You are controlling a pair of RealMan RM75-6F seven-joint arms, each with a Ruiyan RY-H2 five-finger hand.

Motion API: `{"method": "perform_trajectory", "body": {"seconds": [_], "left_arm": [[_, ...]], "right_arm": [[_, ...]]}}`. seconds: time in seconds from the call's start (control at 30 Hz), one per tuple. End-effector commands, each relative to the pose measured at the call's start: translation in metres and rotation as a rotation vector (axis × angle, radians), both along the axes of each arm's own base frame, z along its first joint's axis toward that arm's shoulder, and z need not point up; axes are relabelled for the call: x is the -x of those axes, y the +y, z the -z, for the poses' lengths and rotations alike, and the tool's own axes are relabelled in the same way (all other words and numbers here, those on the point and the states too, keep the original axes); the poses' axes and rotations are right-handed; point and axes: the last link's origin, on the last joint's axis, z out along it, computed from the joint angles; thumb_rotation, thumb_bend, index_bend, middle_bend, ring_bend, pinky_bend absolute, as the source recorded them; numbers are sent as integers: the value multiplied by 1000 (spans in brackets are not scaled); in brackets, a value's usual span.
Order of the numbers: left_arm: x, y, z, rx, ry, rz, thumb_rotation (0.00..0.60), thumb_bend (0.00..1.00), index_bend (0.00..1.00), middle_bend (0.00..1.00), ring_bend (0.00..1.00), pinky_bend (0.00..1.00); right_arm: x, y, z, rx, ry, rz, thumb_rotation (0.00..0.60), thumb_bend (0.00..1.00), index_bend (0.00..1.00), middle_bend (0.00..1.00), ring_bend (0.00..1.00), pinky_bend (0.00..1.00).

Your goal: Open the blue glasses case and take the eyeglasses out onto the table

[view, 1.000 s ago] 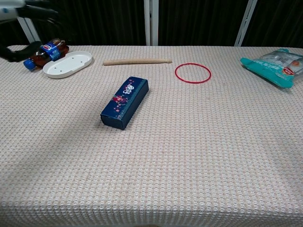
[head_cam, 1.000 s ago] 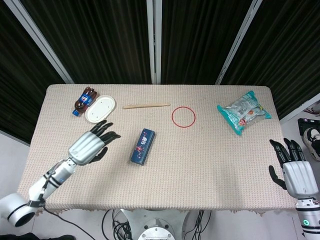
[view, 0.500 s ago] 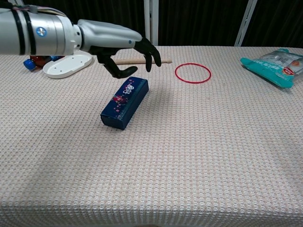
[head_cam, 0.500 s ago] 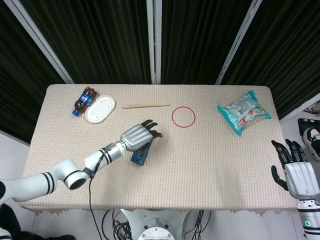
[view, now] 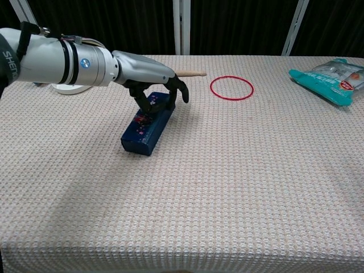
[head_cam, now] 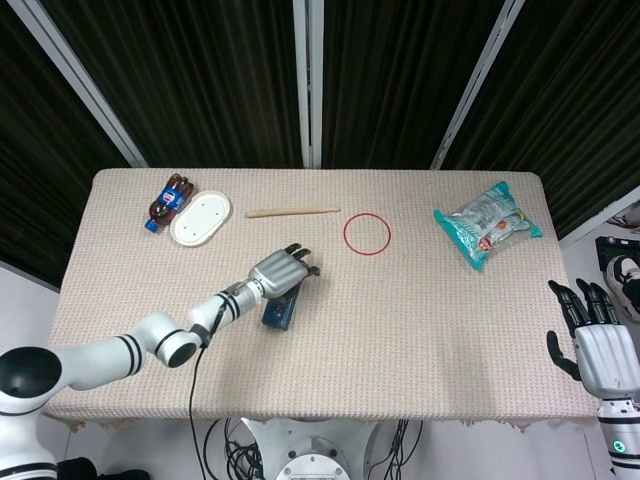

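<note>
Tablecloth [view: 239,187]: left hand [view: 153,77] over closed blue glasses case [view: 149,126].

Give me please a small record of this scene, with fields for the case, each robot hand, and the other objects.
case: blue rectangular glasses case, closed, lying on the beige woven tablecloth
left robot hand: over the case's far end, fingers curled down around it; grip unclear
right robot hand: open, off the table's right edge
others: red ring, wooden stick, white oval dish, cola bottle, teal snack bag

Probably robot lab — black curtains [head_cam: 200,70], cloth-covered table [head_cam: 420,330], loose cables [head_cam: 235,440].
</note>
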Motion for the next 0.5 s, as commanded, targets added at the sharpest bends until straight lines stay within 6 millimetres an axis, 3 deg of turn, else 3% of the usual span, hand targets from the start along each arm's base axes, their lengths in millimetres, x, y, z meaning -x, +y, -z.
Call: {"method": "perform_trajectory", "body": {"seconds": [0.03,0.3,0.5], "left_arm": [[10,3,-5,-18,23,-18,600,600,205,339,0,0],[54,5,-36,-82,62,-127,600,602,204,357,0,0],[88,-10,-64,-87,87,-264,600,601,206,368,13,0]], "right_arm": [[0,-1,0,-1,1,-1,600,478,20,164,0,71],[-4,-4,3,-13,2,-13,600,478,20,165,0,71],[-5,-5,6,-19,0,-19,600,477,20,164,0,71]]}}
